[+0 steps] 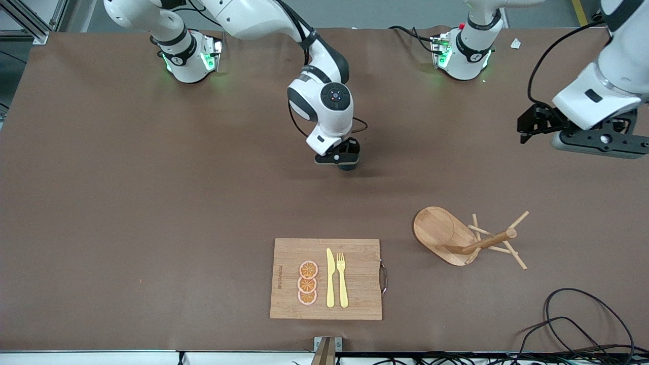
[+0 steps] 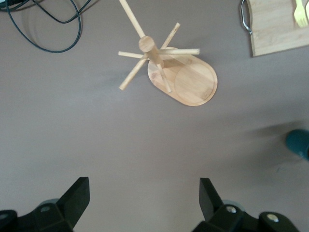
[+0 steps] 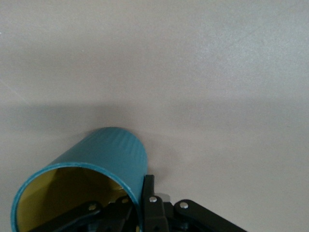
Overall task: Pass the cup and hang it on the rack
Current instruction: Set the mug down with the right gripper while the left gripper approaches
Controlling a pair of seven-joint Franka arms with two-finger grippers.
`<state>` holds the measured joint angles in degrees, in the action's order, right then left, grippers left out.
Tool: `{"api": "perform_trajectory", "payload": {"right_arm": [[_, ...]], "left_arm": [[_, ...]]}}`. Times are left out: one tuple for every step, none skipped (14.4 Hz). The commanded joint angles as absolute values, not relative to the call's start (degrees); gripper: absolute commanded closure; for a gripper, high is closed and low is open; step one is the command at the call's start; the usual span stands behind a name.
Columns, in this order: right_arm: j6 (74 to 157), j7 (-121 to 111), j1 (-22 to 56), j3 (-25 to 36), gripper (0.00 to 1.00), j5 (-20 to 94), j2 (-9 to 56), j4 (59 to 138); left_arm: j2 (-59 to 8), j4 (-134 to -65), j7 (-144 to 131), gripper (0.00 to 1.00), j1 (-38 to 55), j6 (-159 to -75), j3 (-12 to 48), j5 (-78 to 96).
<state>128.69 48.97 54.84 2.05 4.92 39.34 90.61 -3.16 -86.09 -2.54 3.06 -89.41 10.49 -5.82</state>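
The dark teal cup (image 3: 108, 152) with a yellowish inside is held in my right gripper (image 3: 141, 195), which is shut on its rim wall, one finger inside and one outside. In the front view this gripper (image 1: 343, 161) is low over the middle of the table and hides most of the cup. The cup's edge also shows in the left wrist view (image 2: 299, 144). The bamboo rack (image 1: 446, 235) stands toward the left arm's end of the table and shows in the left wrist view (image 2: 186, 77). My left gripper (image 1: 526, 131) is open, empty (image 2: 144, 193) and up in the air, apart from the rack.
A rectangular cutting board (image 1: 289, 268) with a yellow knife, a fork and orange slices lies near the front edge; its corner shows in the left wrist view (image 2: 273, 29). Black cables (image 1: 583, 324) lie at the front corner by the left arm's end.
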Motion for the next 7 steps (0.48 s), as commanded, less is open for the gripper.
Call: {"api": "perform_trajectory", "payload": {"right_arm": [[128.7,48.9,55.5,2.8,0.89,3.1,42.3,87.8],[128.7,48.5,55.4,2.8,0.56,3.1,42.3,87.7],[128.7,48.6,55.4,2.8,0.01,3.1,42.3,87.4],[128.5,48.3,55.0,2.8,0.00,3.2,42.0,87.3],[128.3,48.3,54.8,2.8,0.00,3.3,41.9,86.3],[128.0,48.2,54.8,2.8,0.00,3.3,41.7,85.7],[126.6,47.5,54.7,2.8,0.00,3.4,41.3,85.4]], "left_arm": [[-2.3,-85.6,-13.1,0.00,2.7,-88.4,14.3,-6.9],[-1.9,-85.7,-16.6,0.00,2.7,-88.3,15.5,-6.9],[-1.8,-85.6,-18.8,0.00,2.7,-87.7,16.9,-6.9],[-1.8,-85.6,-20.8,0.00,2.7,-87.6,18.1,-6.9],[-1.8,-85.6,-22.9,0.00,2.7,-86.8,19.3,-7.1],[-1.8,-85.6,-25.7,0.00,2.8,-85.9,20.6,-7.2],[-1.8,-85.6,-28.0,0.00,2.7,-85.9,22.0,-7.2]]}}
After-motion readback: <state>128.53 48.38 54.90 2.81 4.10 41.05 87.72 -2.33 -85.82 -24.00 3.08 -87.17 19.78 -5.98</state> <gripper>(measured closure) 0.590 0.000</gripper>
